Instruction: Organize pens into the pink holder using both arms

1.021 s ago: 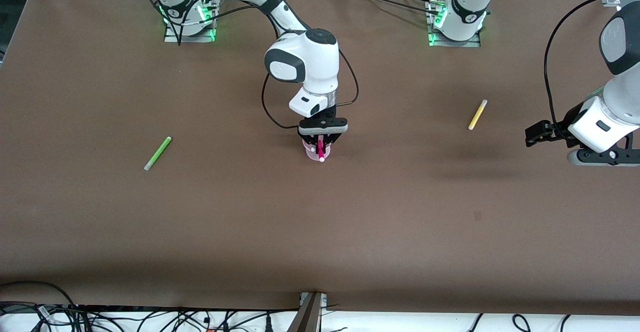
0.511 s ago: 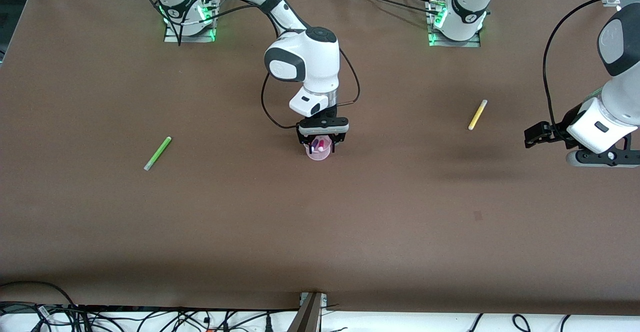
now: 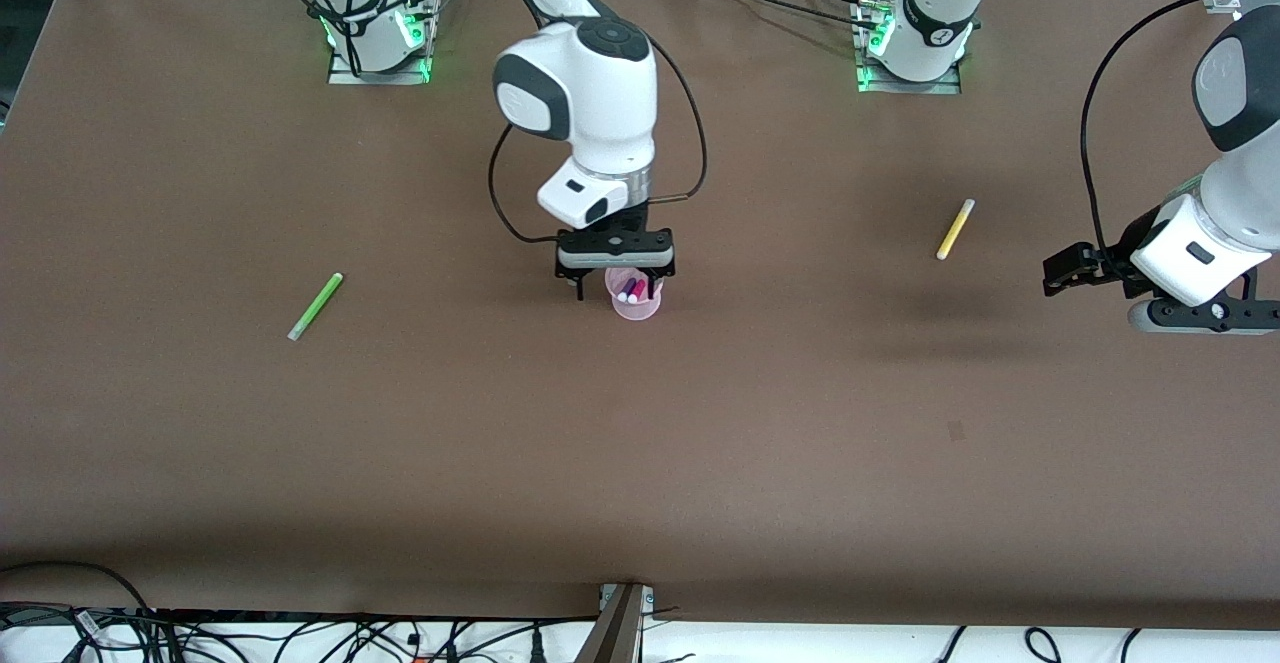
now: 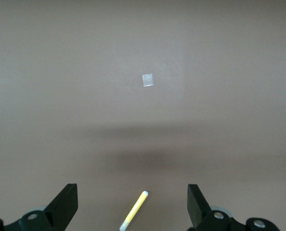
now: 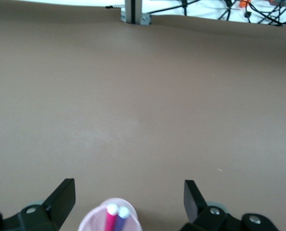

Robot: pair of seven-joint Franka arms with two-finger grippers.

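The right gripper (image 3: 615,288) is seen spread open and empty just above the pink holder (image 3: 636,304), where the magenta pen (image 3: 639,290) and the purple pen (image 3: 626,291) are standing; the green pen (image 3: 316,306) lies toward the right arm's end, its long axis slanted; the yellow pen (image 3: 955,229) lies near the left gripper (image 4: 132,207), also held open.
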